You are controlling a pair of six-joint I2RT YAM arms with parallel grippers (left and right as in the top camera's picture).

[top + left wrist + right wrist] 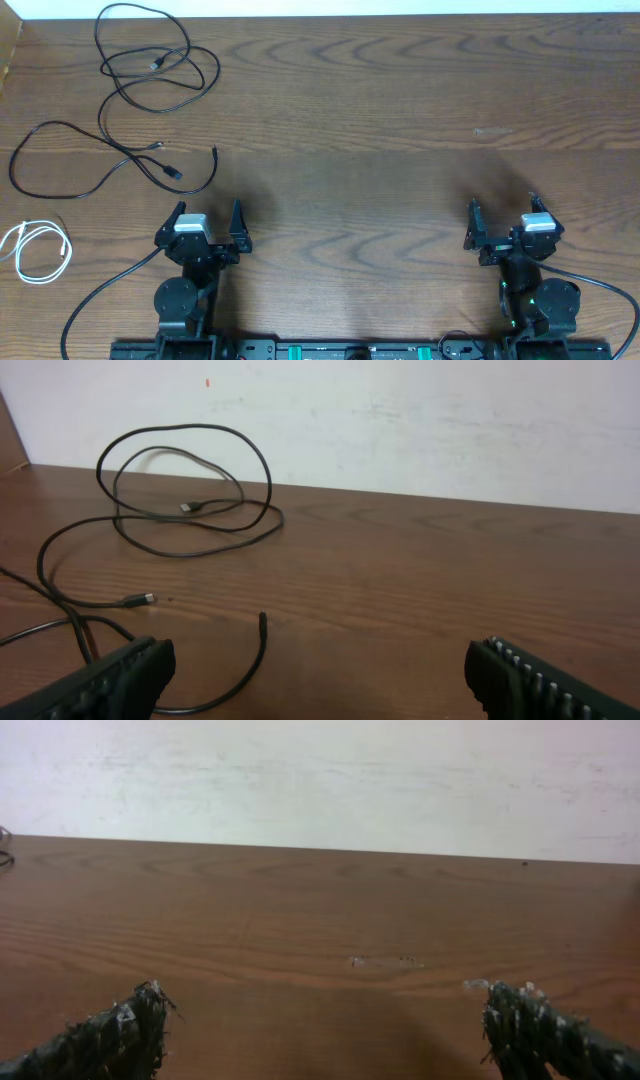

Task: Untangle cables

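Wooden table [400, 120]: 2 black cables [150, 80] and 1 white cable [40, 250] hug its left edge. The left gripper [208, 215] and right gripper [503, 208] are spread wide, holding nothing.

Two thin black cables [157, 63] lie slack on the far left of the worktop [400, 120]. One part is bunched into several overlapping loops near the back edge, with a small plug [187, 508] resting inside them. Strands trail from there toward me and cross each other. A wide curve swings out to the left edge, and a second plug [140, 600] and a dark tip [262, 618] lie flat nearby. I cannot tell which end belongs to which cable. The short white cable [45, 233] lies apart, loosely coiled at the left edge, nearer me.
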